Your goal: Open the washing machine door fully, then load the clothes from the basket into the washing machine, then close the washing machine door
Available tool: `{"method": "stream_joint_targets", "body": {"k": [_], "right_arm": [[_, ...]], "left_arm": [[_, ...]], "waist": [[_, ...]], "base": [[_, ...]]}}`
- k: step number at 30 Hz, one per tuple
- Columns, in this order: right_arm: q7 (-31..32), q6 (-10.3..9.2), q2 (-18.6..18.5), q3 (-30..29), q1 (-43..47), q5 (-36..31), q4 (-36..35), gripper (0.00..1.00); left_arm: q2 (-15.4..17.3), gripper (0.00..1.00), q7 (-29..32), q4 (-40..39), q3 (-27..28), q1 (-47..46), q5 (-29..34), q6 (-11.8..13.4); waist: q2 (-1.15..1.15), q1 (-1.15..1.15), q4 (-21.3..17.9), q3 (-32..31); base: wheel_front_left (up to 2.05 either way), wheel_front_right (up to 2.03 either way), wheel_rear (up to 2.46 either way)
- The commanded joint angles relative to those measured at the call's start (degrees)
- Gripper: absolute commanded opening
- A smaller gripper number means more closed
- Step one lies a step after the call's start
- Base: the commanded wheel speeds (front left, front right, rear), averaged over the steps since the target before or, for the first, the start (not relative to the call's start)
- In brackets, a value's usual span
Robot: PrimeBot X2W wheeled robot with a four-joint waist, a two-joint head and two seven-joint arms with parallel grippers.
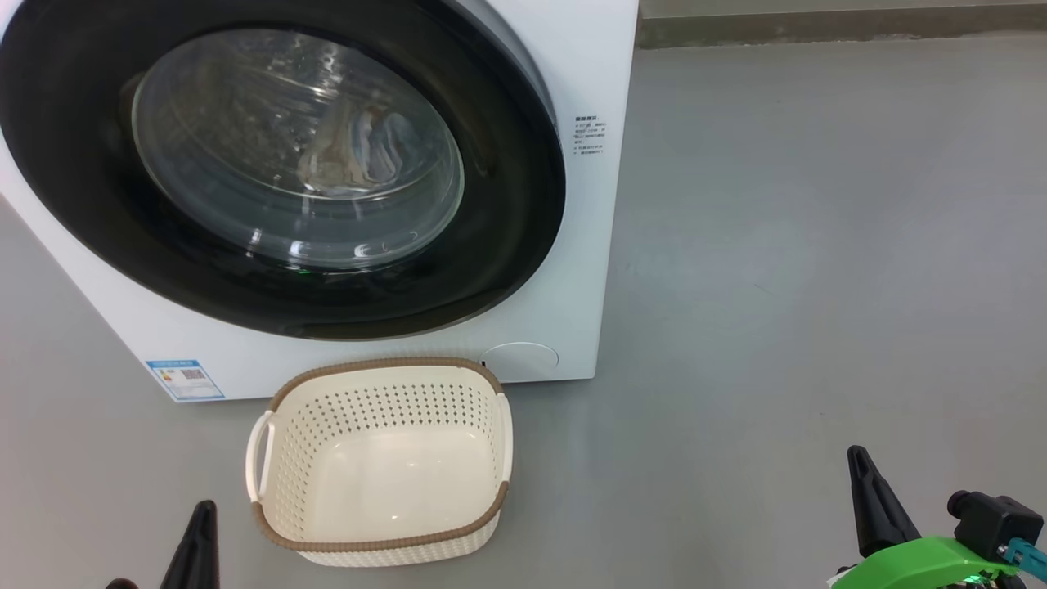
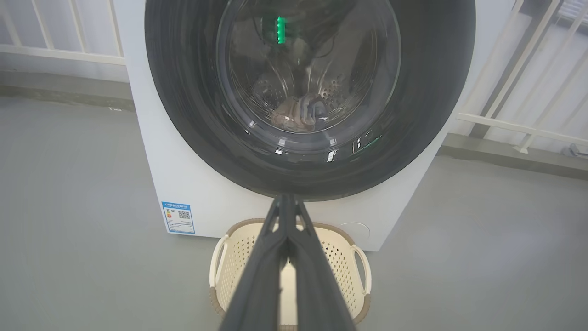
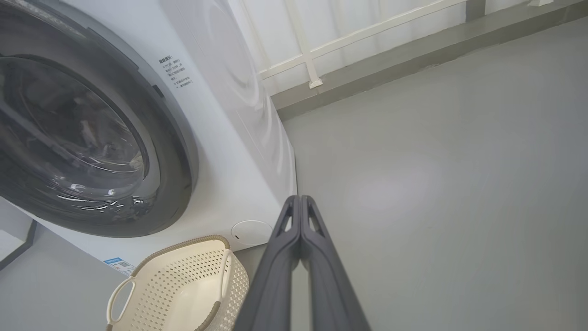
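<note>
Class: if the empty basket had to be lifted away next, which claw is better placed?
Probably the left claw: it sits beside the basket, its fingers aimed at it. The right claw is farther off, over bare floor.

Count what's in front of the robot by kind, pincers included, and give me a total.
Big white front-loading washing machine: 1
Small cream perforated plastic basket, empty: 1
Pale clothes bundle inside the machine, garments uncountable: 1
Dark two-fingered pincers, left pincer and right pincer, both shut: 2
Total: 5
</note>
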Motion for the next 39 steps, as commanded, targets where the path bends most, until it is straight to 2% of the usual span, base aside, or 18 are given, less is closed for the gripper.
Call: {"method": "stream_joint_targets", "body": {"k": [1, 39], "right_arm": [[0.54, 0.0, -0.48, -0.44, -1.58, 1.89, -1.68, 0.0], [6.79, 0.0, 0.31, -2.47, -3.22, 22.29, -3.68, 0.0]], "left_arm": [[0.63, 0.0, 0.54, -1.13, 0.72, -1.4, -2.12, 0.12], [-1.13, 0.0, 6.7, -1.8, 1.75, -3.93, -25.27, 0.74]], "waist": [[0.0, -0.02, 0.08, -0.01], [0.0, -0.02, 1.47, -0.33]], "base": [[0.0, 0.0, 0.0], [0.0, 0.0, 0.0]]}}
